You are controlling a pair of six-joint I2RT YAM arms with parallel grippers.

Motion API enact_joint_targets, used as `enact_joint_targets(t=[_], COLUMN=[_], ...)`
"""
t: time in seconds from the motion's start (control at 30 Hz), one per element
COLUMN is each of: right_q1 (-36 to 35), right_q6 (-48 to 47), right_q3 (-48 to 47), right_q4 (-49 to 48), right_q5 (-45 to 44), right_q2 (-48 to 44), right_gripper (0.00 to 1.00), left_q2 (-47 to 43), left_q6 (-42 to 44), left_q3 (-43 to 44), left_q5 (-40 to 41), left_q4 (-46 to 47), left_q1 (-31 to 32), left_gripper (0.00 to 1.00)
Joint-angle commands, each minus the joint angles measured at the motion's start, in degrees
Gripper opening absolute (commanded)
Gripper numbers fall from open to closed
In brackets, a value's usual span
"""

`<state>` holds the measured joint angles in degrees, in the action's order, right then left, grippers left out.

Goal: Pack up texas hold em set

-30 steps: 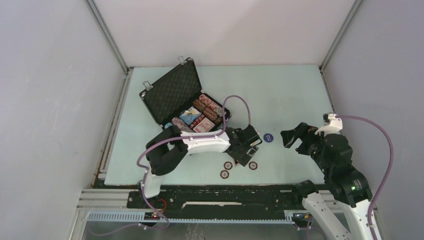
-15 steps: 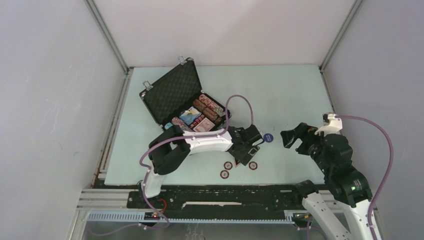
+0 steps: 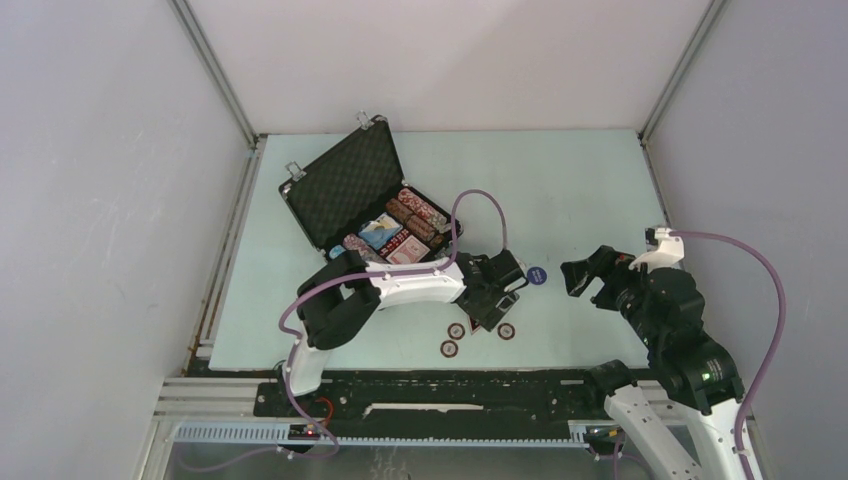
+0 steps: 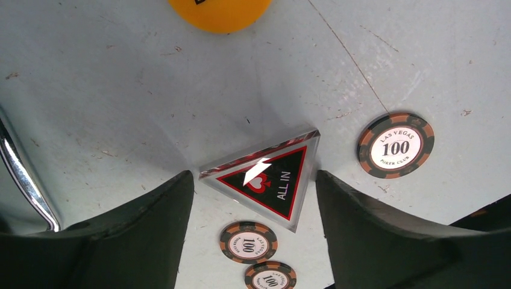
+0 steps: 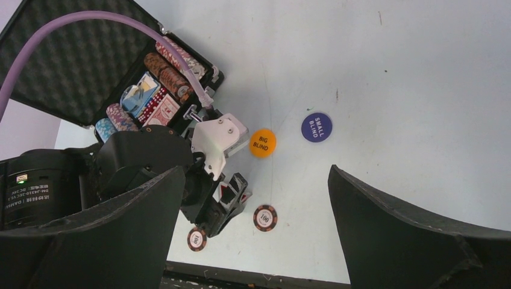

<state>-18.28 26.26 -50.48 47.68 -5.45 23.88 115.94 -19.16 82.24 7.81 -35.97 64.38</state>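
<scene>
Briefcase [image 3: 345,185]: one, open, far left of bench [image 3: 560,180] (chip rows [image 3: 420,215] inside). Loose: three chips [image 4: 396,146], orange button [image 5: 263,143], blue button [image 5: 316,127], one triangular marker [image 4: 265,177] lying flat between the spread left tool [image 4: 255,180]. Right tool [image 5: 256,171] released, empty.

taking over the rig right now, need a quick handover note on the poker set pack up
The left gripper is open, low over the table, straddling the triangle marker, not closed on it.
The right gripper is open and empty, above the table's right side.
The case lies open at the back left, with chip rows and card decks inside.
Out on the table: triangle marker, three loose chips, orange button, blue button.
Left: put those in and shut the case.
</scene>
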Motion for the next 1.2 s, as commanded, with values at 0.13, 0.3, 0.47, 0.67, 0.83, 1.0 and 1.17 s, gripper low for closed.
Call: enact_joint_targets(t=[0.13, 0.3, 0.47, 0.67, 0.83, 1.0, 1.17], right_q1=[0.3, 0.2, 0.3, 0.3, 0.2, 0.3, 0.2], right_q6=[-1.0, -0.9, -0.8, -0.8, -0.8, -0.8, -0.8], right_q3=[0.4, 0.4, 0.5, 0.6, 0.6, 0.8, 0.8], right_q4=[-1.5, -1.5, -1.8, -1.9, -1.9, -2.1, -2.1], right_q5=[0.2, 0.2, 0.0, 0.1, 0.1, 0.7, 1.0], right_q2=[-0.7, -0.9, -1.1, -1.5, -1.4, -0.8, -1.3], right_gripper=[1.00, 1.00, 1.00, 1.00, 1.00, 1.00, 1.00], left_q2=[0.5, -1.1, -3.2, -6.8, -11.9, -17.2, -18.5], left_q6=[2.0, 2.0, 2.0, 2.1, 2.9, 4.6, 7.2], left_q3=[0.9, 0.6, 0.4, -0.3, -0.9, -1.4, -1.0], left_q5=[1.8, 2.6, 4.3, 4.1, 2.8, 2.8, 2.0], left_q4=[-2.0, -2.3, -2.1, -1.9, -2.3, -4.6, -7.3], left_q1=[0.3, 0.3, 0.2, -1.3, -4.6, -10.9, -19.2], left_gripper=[0.71, 0.63, 0.55, 0.53, 0.50, 0.51, 0.52])
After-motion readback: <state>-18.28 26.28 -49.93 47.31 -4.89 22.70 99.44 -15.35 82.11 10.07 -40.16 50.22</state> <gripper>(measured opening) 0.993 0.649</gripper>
